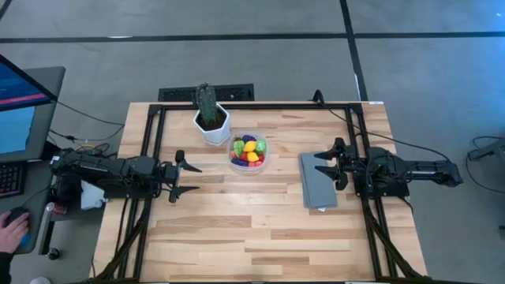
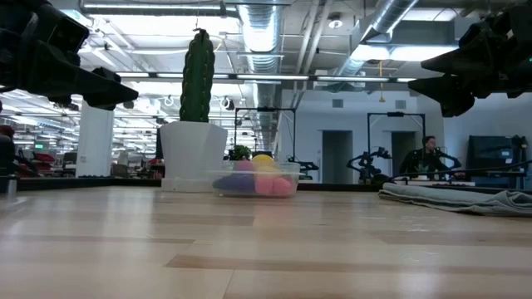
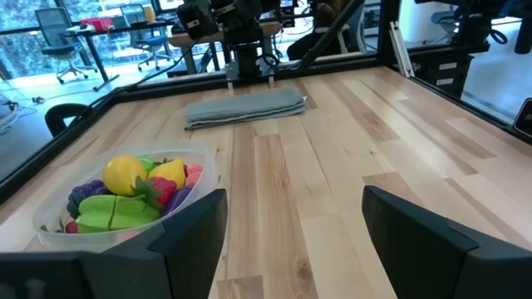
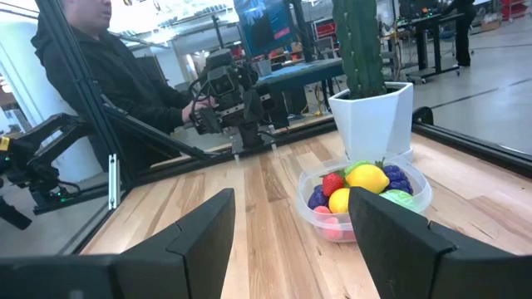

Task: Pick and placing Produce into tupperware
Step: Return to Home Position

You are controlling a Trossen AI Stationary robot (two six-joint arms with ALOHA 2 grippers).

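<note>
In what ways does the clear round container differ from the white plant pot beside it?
The tupperware is clear, low and round; the white pot is opaque, taller and angular. The tupperware holds small colourful produce; the white pot holds a green cactus. Both stand upright on the wooden table, close together.

A green cactus (image 1: 206, 100) stands in a white hexagonal pot (image 1: 214, 128) near the wooden worktop's (image 1: 237, 233) far edge. A folded grey cloth (image 1: 317, 181) lies flat to the right. A monitor (image 1: 17, 110) stands beyond the left edge.
</note>
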